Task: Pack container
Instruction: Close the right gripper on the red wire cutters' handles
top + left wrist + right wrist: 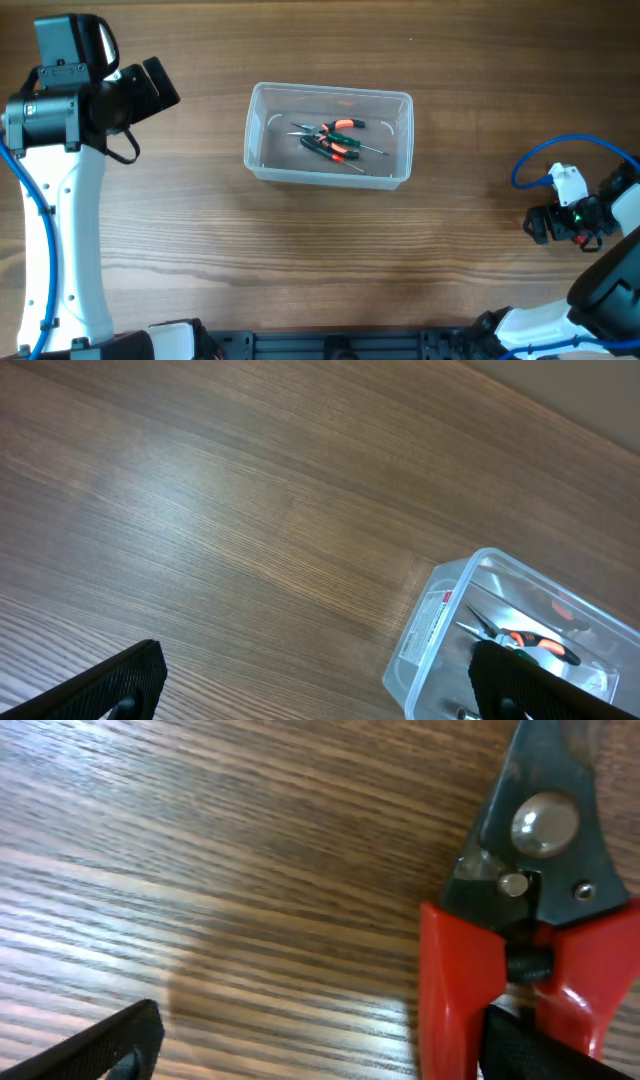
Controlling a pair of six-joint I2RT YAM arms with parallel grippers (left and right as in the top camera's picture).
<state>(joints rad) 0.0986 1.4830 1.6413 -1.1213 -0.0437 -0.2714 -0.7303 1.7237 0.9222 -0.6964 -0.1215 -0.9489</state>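
The clear plastic container (330,135) stands at the table's middle. It holds orange-handled pliers (342,126) and a few dark-handled hand tools (335,149). Its near corner also shows in the left wrist view (430,650). My left gripper (160,85) is open and empty, up and to the left of the container (315,700). My right gripper (540,225) is at the far right, low over the table. It is open (320,1055), with red-handled cutters (520,900) lying flat on the wood. One red handle is just inside its right finger.
Bare wooden tabletop (330,260) lies all round the container. The right arm's blue cable (530,160) loops above the right gripper. The left arm's white link (60,230) runs down the left edge.
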